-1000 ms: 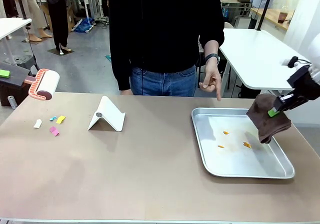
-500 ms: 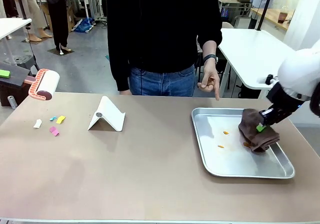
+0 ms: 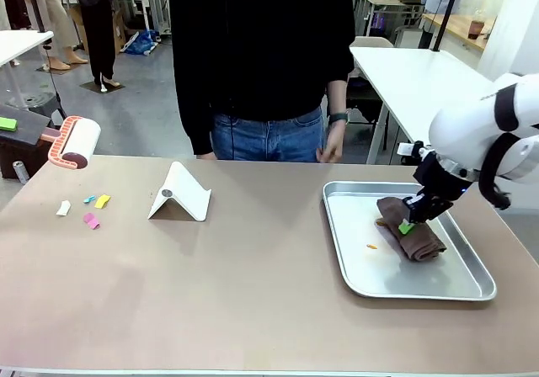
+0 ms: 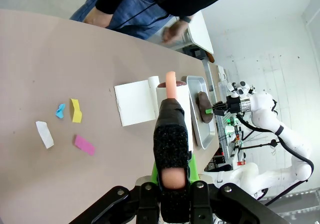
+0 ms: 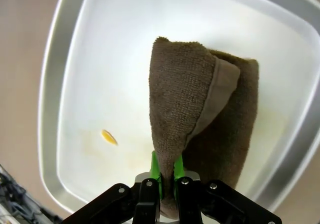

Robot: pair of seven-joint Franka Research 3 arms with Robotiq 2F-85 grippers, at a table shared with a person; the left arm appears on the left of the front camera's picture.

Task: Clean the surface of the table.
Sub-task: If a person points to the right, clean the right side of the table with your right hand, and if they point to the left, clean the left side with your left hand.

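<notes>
- Right hand (image 3: 411, 220), front view: its fingers are pressed together on a brown cloth (image 3: 414, 241). The cloth is thick terry, bunched into a soft roll, and rests on the floor of a shiny metal tray (image 3: 337, 251).
- The tray is a shallow rectangle with rounded corners. It sits on the right part of the bench (image 3: 253, 301), a broad, smooth, matte taupe top.
- One orange speck (image 3: 371, 246) lies in the tray just beside the cloth. The step in hand looks like wiping the tray; the next move calls for dragging the cloth across that speck under steady pressure.
- At the far left a lint roller (image 3: 76, 141), white drum on a ribbed pink neck, hangs above the bench edge. Thin paper scraps (image 3: 91, 220) in white, blue, yellow and pink lie near a white folded stand (image 3: 179, 193).
- Left wrist view: left hand (image 4: 172, 181) pinches the roller's black foam-wrapped handle above the scraps, which look like its coming job.
- Right wrist view: green pads clamp a fold of the nubbly cloth; the tray floor shows faint smears.
</notes>
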